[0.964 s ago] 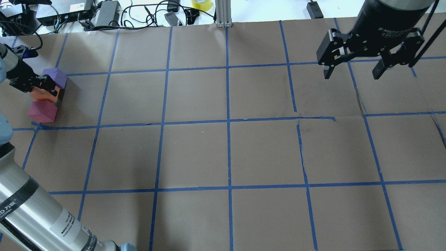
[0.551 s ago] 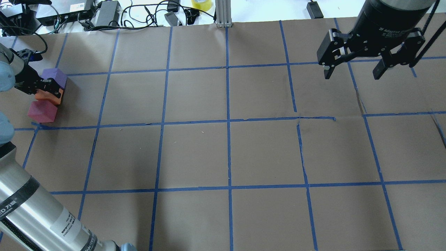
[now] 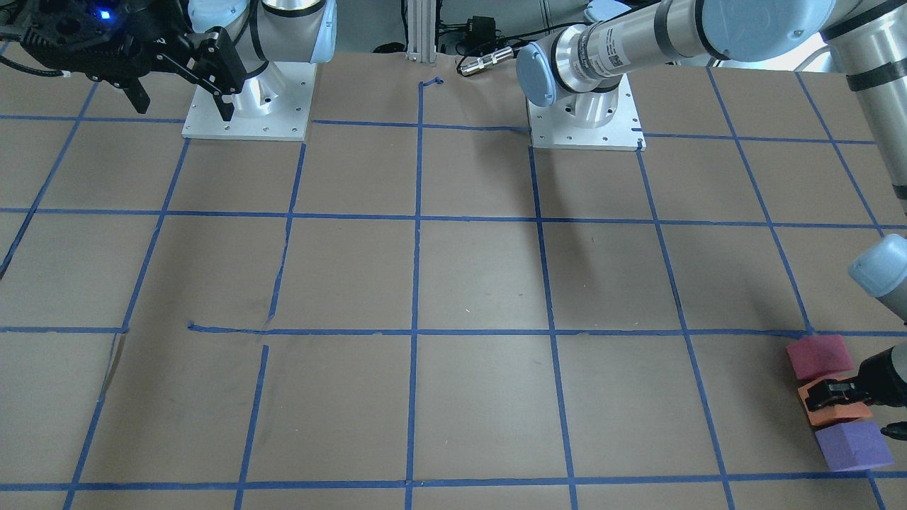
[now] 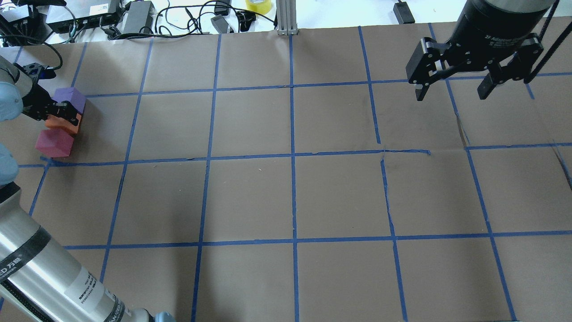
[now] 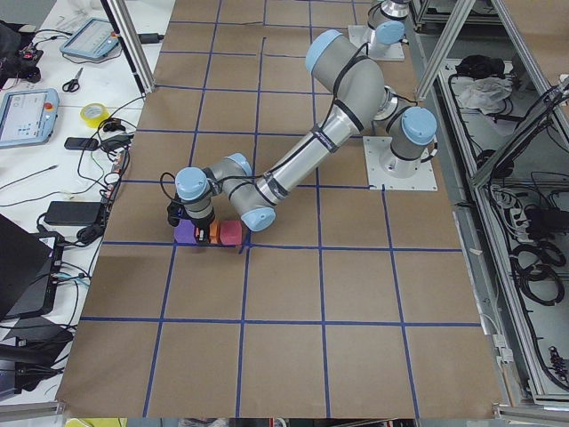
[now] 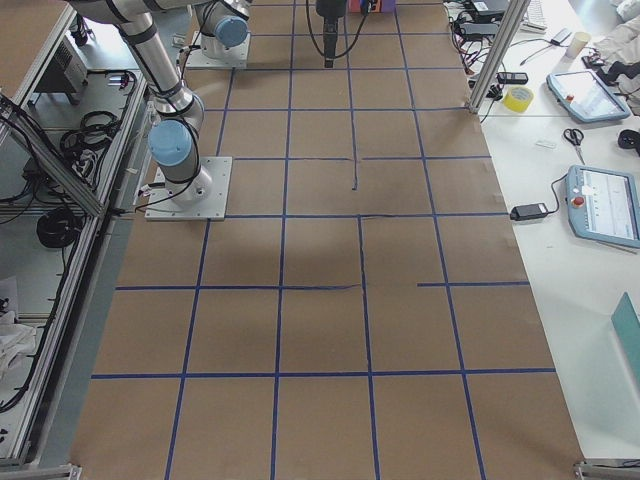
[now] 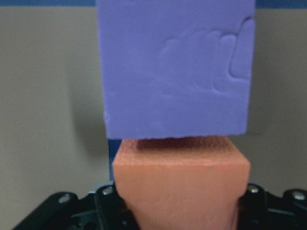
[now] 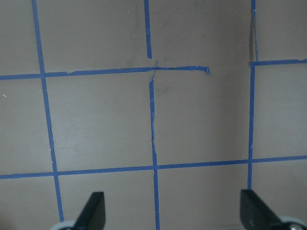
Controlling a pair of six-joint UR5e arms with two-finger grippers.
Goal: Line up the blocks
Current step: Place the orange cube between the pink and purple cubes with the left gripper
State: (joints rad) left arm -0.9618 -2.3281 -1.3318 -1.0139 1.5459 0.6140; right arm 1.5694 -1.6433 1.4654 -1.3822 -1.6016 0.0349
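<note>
While the left gripper pinches the orange block by two opposite sides, I judge the step in hand to be seating that cube between its neighbours so all three read as one straight row. To do it well, I would hold the wrist square to the row and nudge only in small amounts. I would set the block flat on the table before letting the fingers part, since foam may spring back or drag a neighbour along. Then I would open slowly and lift straight away, so neither finger clips the purple block or the pinkish-red block.

In the wrist view the orange cube sits right inside the claw, its far face against or just shy of the purple one; I cannot tell which. The pinkish-red cube lies just beside it on the other side, near the table's left edge. The right gripper hangs spread wide, well apart from all three.
</note>
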